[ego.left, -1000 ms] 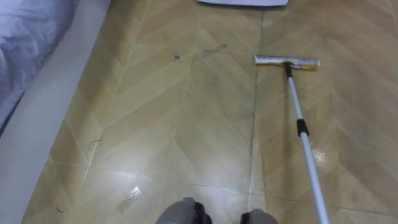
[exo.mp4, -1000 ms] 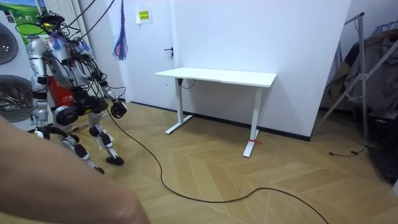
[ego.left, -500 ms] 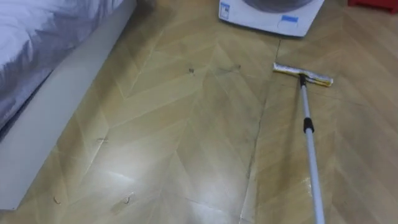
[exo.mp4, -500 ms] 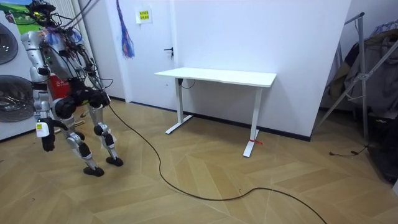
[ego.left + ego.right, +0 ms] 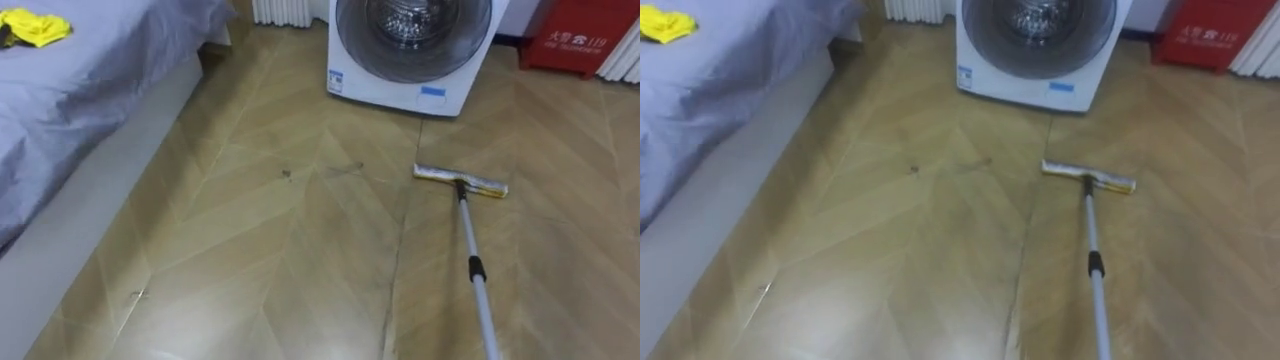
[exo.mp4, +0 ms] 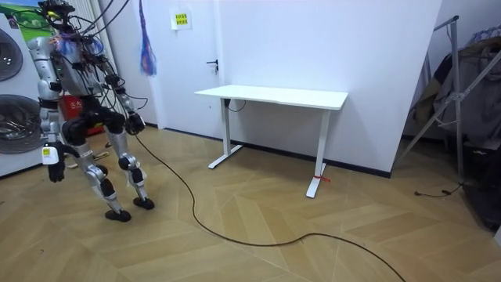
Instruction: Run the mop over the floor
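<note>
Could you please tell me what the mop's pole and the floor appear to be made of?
The pole looks like smooth, pale metal, judging by its even sheen, though painted plastic is possible. The floor seems glossy wood or laminate: herringbone planks catching glare.

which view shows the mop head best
The left eye view: the mop head lies whole on the floor before the washing machine. The right eye view shows the same; the room view is too distant to tell.

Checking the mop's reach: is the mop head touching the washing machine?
No, a strip of floor separates the mop head from the washing machine.
</note>
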Controlling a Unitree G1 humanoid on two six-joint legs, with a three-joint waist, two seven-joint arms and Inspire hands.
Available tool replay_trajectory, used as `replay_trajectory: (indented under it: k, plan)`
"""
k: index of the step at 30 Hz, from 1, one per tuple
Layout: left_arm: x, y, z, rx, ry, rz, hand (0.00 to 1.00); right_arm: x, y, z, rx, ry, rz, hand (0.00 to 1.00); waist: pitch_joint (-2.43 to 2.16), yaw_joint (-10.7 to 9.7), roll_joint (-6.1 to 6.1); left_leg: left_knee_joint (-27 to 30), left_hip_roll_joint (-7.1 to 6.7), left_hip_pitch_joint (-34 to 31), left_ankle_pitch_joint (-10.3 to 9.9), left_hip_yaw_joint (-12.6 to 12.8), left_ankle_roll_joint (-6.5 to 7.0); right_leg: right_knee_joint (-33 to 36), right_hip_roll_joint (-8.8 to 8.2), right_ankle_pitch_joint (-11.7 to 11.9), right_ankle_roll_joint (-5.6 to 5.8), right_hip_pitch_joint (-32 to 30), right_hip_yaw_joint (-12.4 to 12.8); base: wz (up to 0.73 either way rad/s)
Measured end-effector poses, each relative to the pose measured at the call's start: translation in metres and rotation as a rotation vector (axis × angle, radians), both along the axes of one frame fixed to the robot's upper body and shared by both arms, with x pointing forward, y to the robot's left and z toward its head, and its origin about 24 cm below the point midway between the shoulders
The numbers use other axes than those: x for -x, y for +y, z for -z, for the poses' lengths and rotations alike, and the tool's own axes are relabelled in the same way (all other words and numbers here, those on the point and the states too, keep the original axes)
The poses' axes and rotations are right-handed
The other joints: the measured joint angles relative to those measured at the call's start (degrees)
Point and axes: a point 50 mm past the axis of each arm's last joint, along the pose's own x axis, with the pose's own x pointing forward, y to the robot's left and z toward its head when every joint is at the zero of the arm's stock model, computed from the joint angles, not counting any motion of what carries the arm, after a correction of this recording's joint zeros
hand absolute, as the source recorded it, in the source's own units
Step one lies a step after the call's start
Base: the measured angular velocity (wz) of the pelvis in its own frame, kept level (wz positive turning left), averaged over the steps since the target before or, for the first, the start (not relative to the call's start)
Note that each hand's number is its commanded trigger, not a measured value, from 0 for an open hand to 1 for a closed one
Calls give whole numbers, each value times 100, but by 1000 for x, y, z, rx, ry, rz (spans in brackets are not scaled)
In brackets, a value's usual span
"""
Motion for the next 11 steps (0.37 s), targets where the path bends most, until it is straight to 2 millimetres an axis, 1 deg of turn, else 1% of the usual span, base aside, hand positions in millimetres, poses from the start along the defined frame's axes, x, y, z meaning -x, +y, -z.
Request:
replay_trajectory:
  k: [3,6,7,9,11]
  plan:
    - [2,-2,0,5,18,2,0,5,3,1,6,36,-20,100,3,-107,5,-129,-1,147,8,53,-12,-52,0,7,2,95,46,-12]
    - [-2,-4,1,6,16,27,0,14,7,2,10,67,-39,100,11,-124,13,-274,9,336,12,93,-18,-53,-2,9,6,191,56,-12]
    - [-3,-6,1,9,13,29,0,16,9,2,6,82,-37,100,20,-154,16,-329,8,419,13,97,-20,-55,-2,9,6,245,66,-8]
    - [-3,-8,1,16,14,29,0,16,12,3,0,88,-45,100,19,-176,13,-388,11,480,20,110,-27,-49,0,9,6,259,118,-12]
    - [-3,-10,2,29,18,28,0,13,14,4,-7,77,-49,100,24,-253,8,-408,13,501,21,107,-27,-47,0,13,13,260,121,-8]
